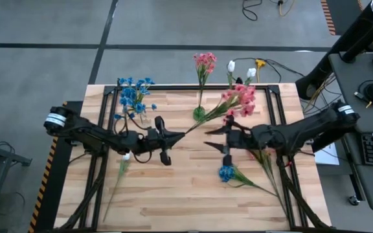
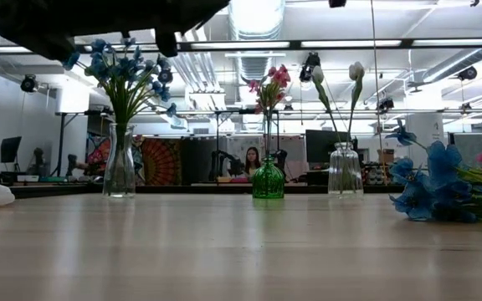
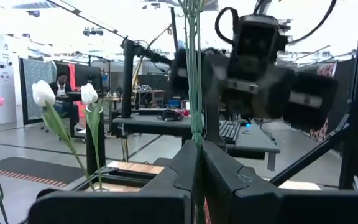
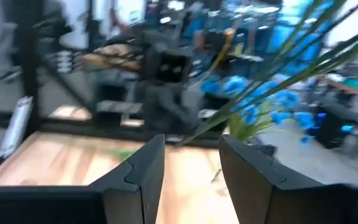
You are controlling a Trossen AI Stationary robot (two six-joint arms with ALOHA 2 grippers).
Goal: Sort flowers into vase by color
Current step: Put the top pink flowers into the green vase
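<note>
My left gripper (image 1: 175, 134) is at the table's middle, shut on a pink flower sprig (image 1: 239, 100) that slants toward the far right. My right gripper (image 1: 211, 138) faces it from the right, open (image 4: 191, 165). The sprig's stem (image 4: 241, 112) passes above its fingers, touching neither. Three vases stand along the far edge. A clear vase (image 2: 120, 171) holds blue flowers (image 1: 135, 97). A green vase (image 2: 268, 180) holds pink flowers (image 1: 204, 61). Another clear vase (image 2: 345, 171) holds white buds (image 1: 240, 68). A blue sprig (image 1: 226, 173) and a white sprig (image 1: 125, 156) lie flat on the table. My left gripper pinches the pink sprig's green stem (image 3: 196, 134) between its two fingers, at the stem's lower end (image 1: 181, 131). The fingers come from the table's left, about level. The sprig is lifted clear of the table and rises away from the fingertips toward the far right.
A black frame rail (image 1: 274, 107) runs around the table's far and side edges. The blue sprig's stem (image 1: 258, 186) reaches toward the near right. Bare wood (image 1: 186, 194) lies at the near middle. A person (image 2: 251, 160) sits in the room beyond.
</note>
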